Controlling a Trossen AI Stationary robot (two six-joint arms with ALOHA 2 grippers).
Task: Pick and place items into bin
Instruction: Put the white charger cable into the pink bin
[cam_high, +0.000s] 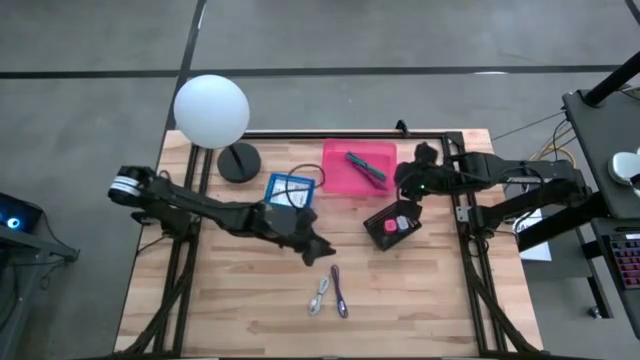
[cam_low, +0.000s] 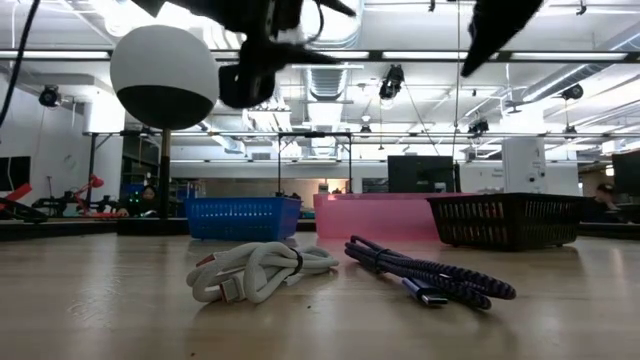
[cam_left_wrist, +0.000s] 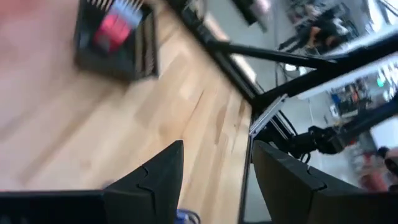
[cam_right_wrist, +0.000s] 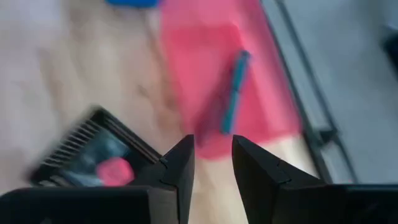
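Note:
A white coiled cable (cam_high: 319, 296) (cam_low: 255, 272) and a purple braided cable (cam_high: 340, 291) (cam_low: 430, 275) lie side by side on the wooden table near its near edge. A teal stick (cam_high: 366, 168) (cam_right_wrist: 235, 90) lies in the pink bin (cam_high: 345, 180) (cam_right_wrist: 186, 37). A pink-red item (cam_high: 402, 223) (cam_right_wrist: 115, 169) sits in the black basket (cam_high: 380, 238) (cam_left_wrist: 112, 59). My left gripper (cam_high: 322, 252) (cam_left_wrist: 217, 168) hovers open just beyond the cables, holding nothing. My right gripper (cam_high: 408, 190) (cam_right_wrist: 212, 158) hovers open between the black basket and the pink bin, also holding nothing.
A small blue bin (cam_high: 290, 190) (cam_low: 240, 217) stands left of the pink bin. The white globe lamp (cam_high: 211, 110) (cam_low: 163, 75) on its black base stands at the far left corner. Black frame rails run along the table's far and side edges.

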